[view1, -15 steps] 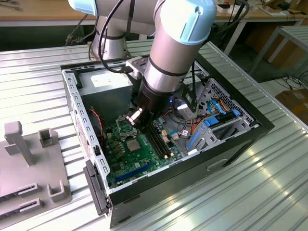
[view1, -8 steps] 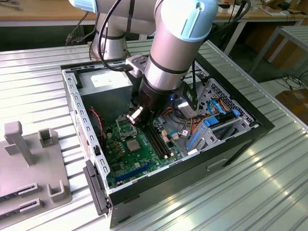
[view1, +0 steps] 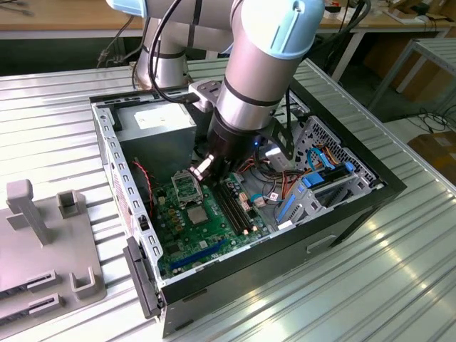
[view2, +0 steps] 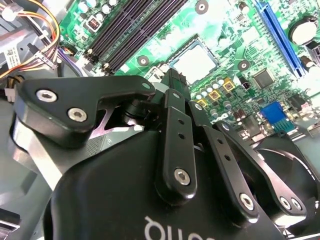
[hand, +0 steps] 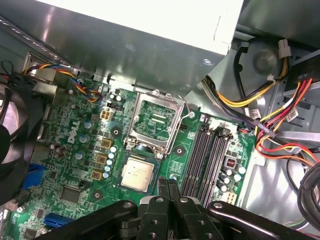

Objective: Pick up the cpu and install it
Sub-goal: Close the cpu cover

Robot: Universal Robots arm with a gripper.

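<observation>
A ribbed metal tabletop stretches across the exterior view, catching bright streaks of light. Behind it runs a wooden workbench with dark space beneath. Over on the exterior view's right, a grey metal frame table stands on a pale floor, cables trail across it, and a brown cardboard box sits at the edge.

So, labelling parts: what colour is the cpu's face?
Silver-grey metal; the cpu shows best in the first wrist view.
</observation>
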